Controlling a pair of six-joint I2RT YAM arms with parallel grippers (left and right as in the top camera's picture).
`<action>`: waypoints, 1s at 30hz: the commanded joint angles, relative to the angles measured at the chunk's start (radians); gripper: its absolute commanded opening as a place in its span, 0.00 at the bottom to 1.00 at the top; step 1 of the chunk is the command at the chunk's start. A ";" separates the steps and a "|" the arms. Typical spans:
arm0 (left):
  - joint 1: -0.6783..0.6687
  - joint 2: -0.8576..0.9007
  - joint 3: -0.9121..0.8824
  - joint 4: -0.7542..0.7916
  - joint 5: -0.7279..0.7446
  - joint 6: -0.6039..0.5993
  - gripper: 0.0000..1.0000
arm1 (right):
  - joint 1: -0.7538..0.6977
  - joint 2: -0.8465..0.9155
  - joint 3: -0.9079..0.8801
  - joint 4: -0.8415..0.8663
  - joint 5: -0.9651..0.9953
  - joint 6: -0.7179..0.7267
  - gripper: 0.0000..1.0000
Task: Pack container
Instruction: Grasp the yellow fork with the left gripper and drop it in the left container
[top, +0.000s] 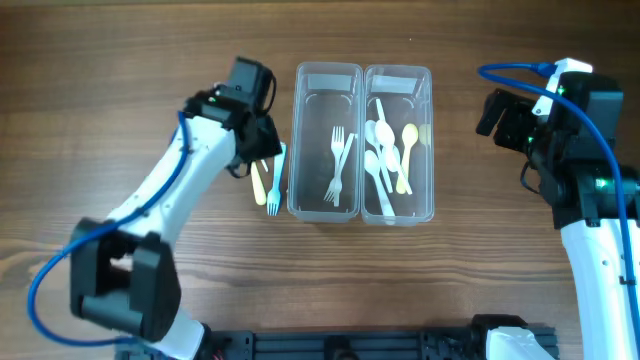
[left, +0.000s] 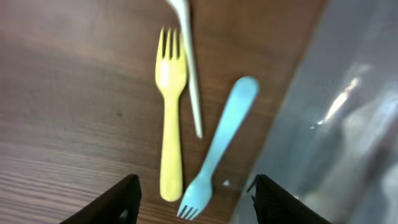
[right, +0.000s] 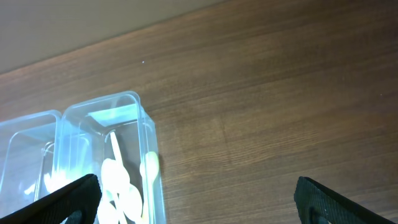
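Step in hand: we judge we are picking up forks left of the fork container (top: 325, 140).
Left gripper (left: 194, 200): jaws stand apart, holding nothing.
Blue fork (left: 219, 149): on the table between our left jaws, tines nearest them.
Yellow fork (left: 170, 112): just beside it, towards the left jaw.
White utensil (left: 191, 68): farther ahead of the jaws.
Right gripper (right: 196, 198): jaws wide, empty, right of the spoon container (right: 134, 124).
Next move: descend, close on one fork only.
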 joint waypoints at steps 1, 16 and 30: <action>0.006 0.070 -0.081 0.056 -0.017 -0.090 0.61 | -0.002 0.007 0.010 0.002 -0.015 -0.009 1.00; 0.032 0.230 -0.113 0.108 -0.018 0.028 0.42 | -0.002 0.010 0.010 -0.001 -0.015 -0.008 1.00; 0.051 0.036 -0.064 0.004 -0.018 0.051 0.06 | -0.002 0.010 0.010 -0.001 -0.015 -0.008 1.00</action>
